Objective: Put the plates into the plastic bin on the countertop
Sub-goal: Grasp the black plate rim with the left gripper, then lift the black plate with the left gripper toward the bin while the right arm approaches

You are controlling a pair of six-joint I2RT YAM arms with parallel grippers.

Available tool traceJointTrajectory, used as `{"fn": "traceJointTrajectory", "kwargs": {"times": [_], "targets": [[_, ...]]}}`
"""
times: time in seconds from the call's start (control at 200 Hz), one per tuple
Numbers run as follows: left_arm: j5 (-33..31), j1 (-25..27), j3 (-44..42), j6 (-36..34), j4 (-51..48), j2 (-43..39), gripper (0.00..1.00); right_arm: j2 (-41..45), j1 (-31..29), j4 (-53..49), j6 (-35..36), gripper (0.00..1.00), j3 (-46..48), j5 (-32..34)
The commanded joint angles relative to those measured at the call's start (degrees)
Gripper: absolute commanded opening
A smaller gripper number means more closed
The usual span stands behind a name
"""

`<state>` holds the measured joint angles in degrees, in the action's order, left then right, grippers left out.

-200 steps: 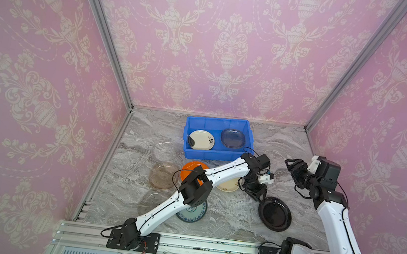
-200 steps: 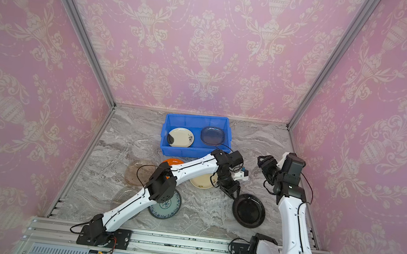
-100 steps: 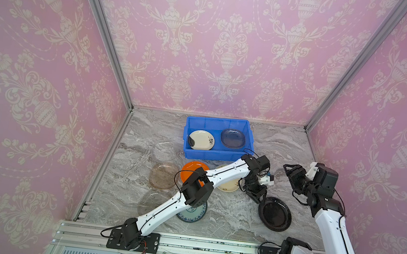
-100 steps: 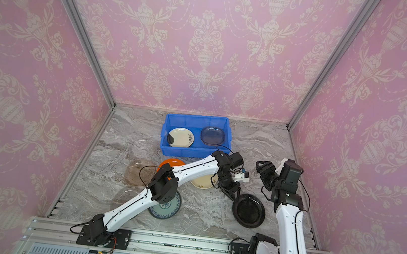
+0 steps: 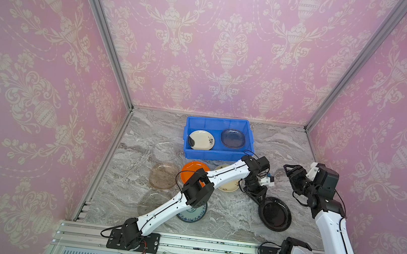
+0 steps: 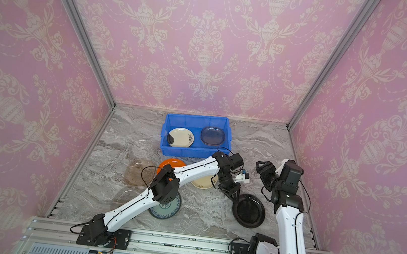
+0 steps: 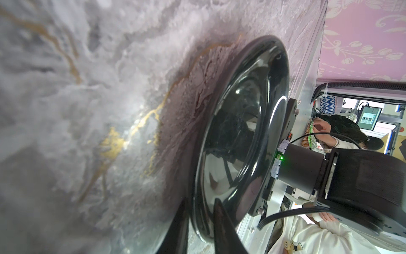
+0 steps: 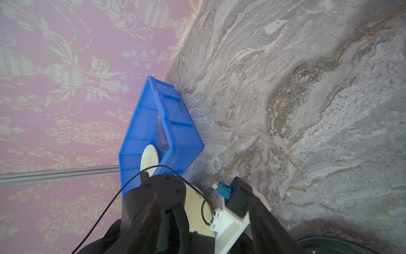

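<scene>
– What is in the plastic bin (image 5: 216,157) at the far side?

– Two plates side by side: a cream plate (image 5: 201,139) on the left and a clear glass plate (image 5: 233,138) on the right.

– And the grippers?

– The left gripper (image 5: 258,195) straddles the far rim of the black plate (image 5: 276,215), which lies near right on the countertop (image 5: 225,220). I cannot tell whether it pinches yet. The right gripper (image 5: 288,169) hangs spread apart, empty.

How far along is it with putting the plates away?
Done: a cream plate and a glass plate lie in the blue bin. In hand: the left end effector straddles the black plate's rim. Left: that one plus six more on the counter.
</scene>
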<state>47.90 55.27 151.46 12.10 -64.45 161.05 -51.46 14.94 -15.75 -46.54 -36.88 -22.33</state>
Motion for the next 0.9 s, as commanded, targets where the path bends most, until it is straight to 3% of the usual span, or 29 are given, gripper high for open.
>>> {"fn": "traceJointTrajectory", "kwargs": {"times": [0.0,0.23,0.43,0.641,0.896], "targets": [[0.2,0.1,1.0,0.9,-1.8,2.3,0.21,0.7,0.3,-0.9,1.2,0.65,0.6,-0.1],[0.4,-0.2,1.1,1.2,-1.6,2.3,0.14,0.7,0.3,-1.1,1.7,0.65,0.4,-0.2],[-2.6,-1.2,0.9,0.8,-1.2,1.3,0.0,0.1,0.3,-1.7,2.6,0.65,-0.8,-0.2],[-5.4,-2.6,0.8,0.6,-1.3,-1.9,0.0,-0.8,0.3,-2.1,3.1,0.65,-3.3,0.1],[-12.2,-6.5,0.5,0.6,-6.1,-13.6,0.0,-0.2,0.3,-6.5,6.9,0.65,-12.3,7.9]]}}
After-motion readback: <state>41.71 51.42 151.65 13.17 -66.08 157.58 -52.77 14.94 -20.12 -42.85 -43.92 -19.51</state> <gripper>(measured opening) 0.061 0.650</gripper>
